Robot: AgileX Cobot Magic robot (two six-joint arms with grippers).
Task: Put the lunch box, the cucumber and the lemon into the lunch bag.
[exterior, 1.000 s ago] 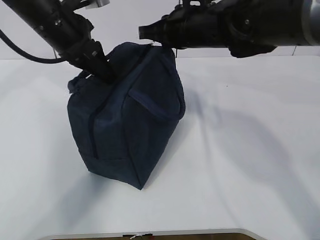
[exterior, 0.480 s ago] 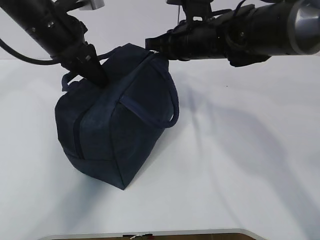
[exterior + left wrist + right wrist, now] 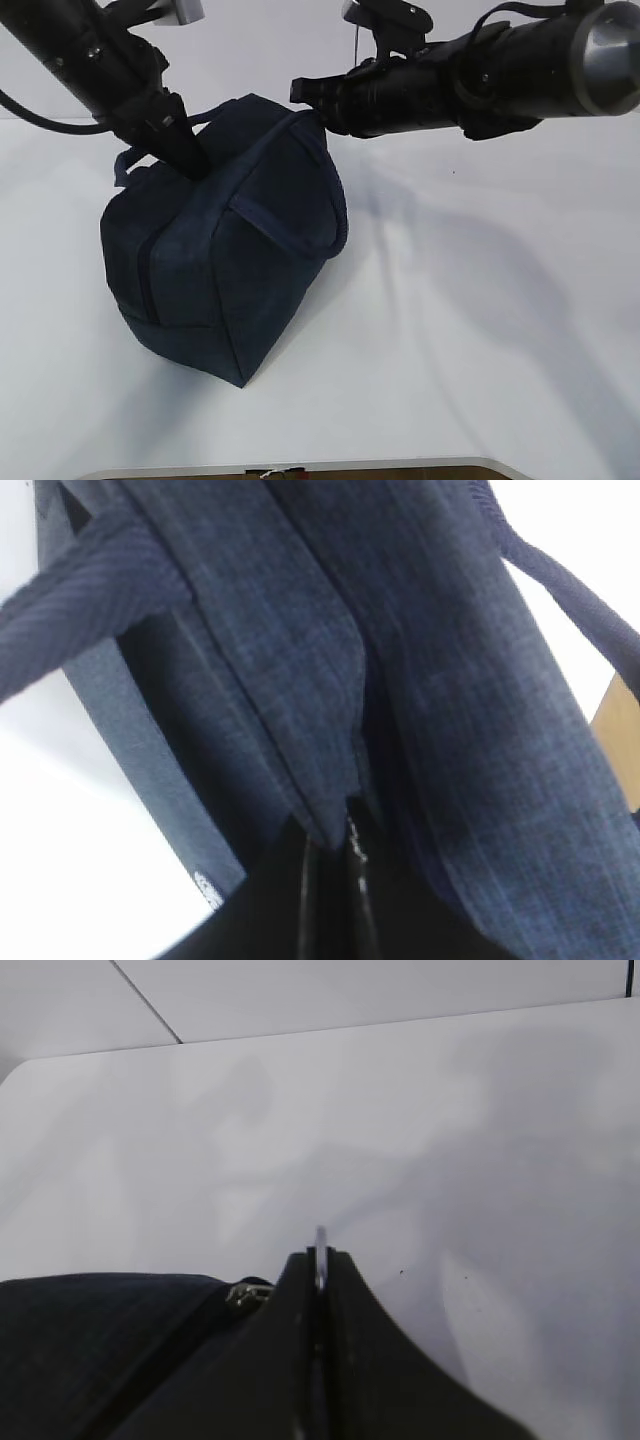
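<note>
The lunch bag (image 3: 225, 250) stands on the white table (image 3: 480, 330), and nothing of its inside can be seen, so whether it holds anything cannot be told from here. The left gripper (image 3: 185, 155) is half buried in the bag's top at the left end; in its wrist view its tips (image 3: 330, 880) are pressed together on a fold of the navy fabric right at the zip seam (the rest of that view is cloth and a strap). The right gripper (image 3: 305, 95) reaches in level, touching the bag's upper right edge. Its fingers (image 3: 320, 1270) are pinched on a thin silvery sliver, probably the ring pull (image 3: 320, 1245), though too little shows. The bag lies just below and left of them.
</note>
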